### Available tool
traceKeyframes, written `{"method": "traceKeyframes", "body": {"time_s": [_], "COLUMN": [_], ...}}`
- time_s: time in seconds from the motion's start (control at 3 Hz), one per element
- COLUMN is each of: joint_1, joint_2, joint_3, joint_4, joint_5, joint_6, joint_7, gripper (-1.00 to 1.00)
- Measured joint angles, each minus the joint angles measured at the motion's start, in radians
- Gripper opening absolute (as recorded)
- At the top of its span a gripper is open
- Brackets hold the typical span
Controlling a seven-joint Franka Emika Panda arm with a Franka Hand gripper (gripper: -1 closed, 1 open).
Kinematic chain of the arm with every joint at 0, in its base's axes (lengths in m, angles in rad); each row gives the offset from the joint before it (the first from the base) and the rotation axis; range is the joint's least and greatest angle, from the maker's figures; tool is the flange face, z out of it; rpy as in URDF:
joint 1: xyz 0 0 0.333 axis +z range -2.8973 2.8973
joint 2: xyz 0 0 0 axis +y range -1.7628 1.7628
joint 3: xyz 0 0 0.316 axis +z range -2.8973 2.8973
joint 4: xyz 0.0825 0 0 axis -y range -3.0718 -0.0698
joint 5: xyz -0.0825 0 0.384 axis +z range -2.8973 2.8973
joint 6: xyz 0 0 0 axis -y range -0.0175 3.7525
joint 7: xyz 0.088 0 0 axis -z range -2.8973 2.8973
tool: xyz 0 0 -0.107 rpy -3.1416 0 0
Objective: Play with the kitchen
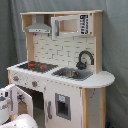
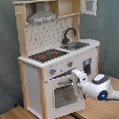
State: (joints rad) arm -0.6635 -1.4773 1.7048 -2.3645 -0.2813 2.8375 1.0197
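Kitchen (image 2: pixel 55 55) stands on a wooden floor (image 2: pixel 13 117) against a grey backdrop, its windowed oven door (image 2: pixel 62 93) in the second exterior view's centre with the gripper (image 2: pixel 76 77) pressed at that door's upper right edge, finger spread not discernible, white arm (image 2: pixel 104 88) extending rightward

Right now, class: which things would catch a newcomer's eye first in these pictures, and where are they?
The tall white and wood toy kitchen fills both exterior views. The red rings on its black stovetop stand out, left of the sink and black faucet. The white robot arm reaches in from the second exterior view's right toward the oven door.
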Motion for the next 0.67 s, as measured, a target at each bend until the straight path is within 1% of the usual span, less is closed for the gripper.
{"method": "traceKeyframes", "body": {"time_s": [0.33, 0.67], "joint_1": [0.02, 0.038], "joint_2": [0.016, 0.022], "joint_3": [0.01, 0.02], "joint_4": [0.031, 0.067], "joint_5": [0.002, 0.01], "joint_6": [-0.097, -0.19], "joint_7": [0.0, 0.0], "gripper": [-1.0, -1.0]}}
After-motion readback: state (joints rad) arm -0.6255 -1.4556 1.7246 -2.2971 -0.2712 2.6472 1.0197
